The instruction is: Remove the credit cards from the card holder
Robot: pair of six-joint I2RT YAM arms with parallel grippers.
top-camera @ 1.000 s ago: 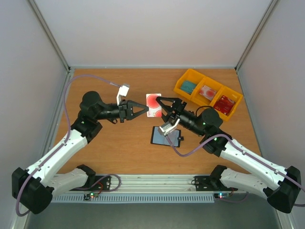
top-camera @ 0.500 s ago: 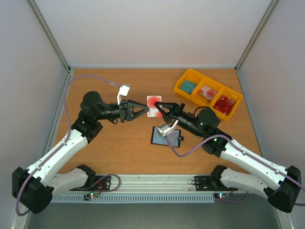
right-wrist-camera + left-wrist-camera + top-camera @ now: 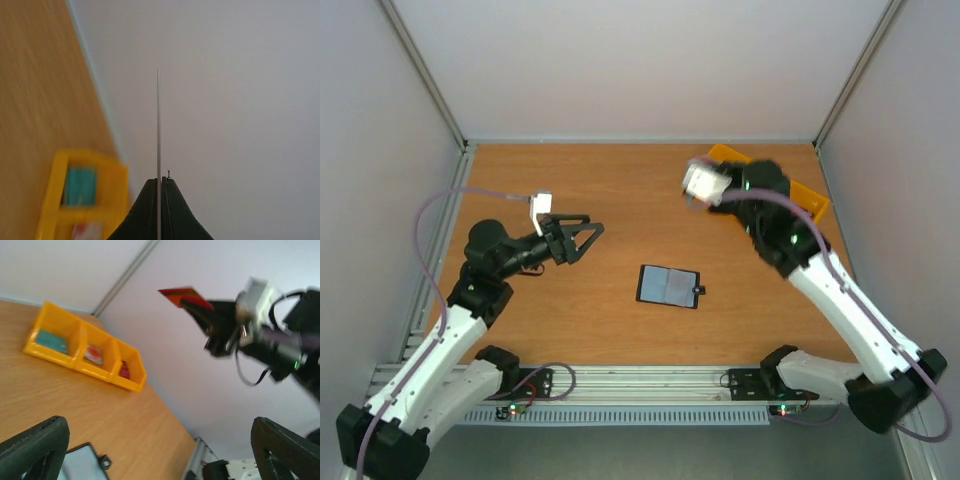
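A second ago both arms met over the middle of the brown wooden table, with a thin red plastic credit card between them. Now they are apart. The left gripper [image 3: 585,238] has let go and pulled back toward the left edge, and its jaws stand wide with nothing in them. The right gripper [image 3: 192,304] has swung off toward the far right corner with the card pinched tight in its shut jaws.

We think this means the hand-over worked. One card is out and belongs to the right arm alone now. The flat grey-blue card holder with the small black tab [image 3: 669,285] lies on the table a little nearer the near edge than the middle, and no gripper touches it. We cannot tell if more cards are inside it.

The top view shows where both arms and the card holder are, but the right arm is a blur there and we cannot see the card. The left wrist view shows the red card [image 3: 182,294] well, held high above the table. It also shows the yellow plastic tray with three boxes [image 3: 131,383], each with something small in it. The right wrist view shows the card from its edge, as one thin pale line [image 3: 158,125] sticking out of the closed black jaws, with the yellow tray below and to the left.
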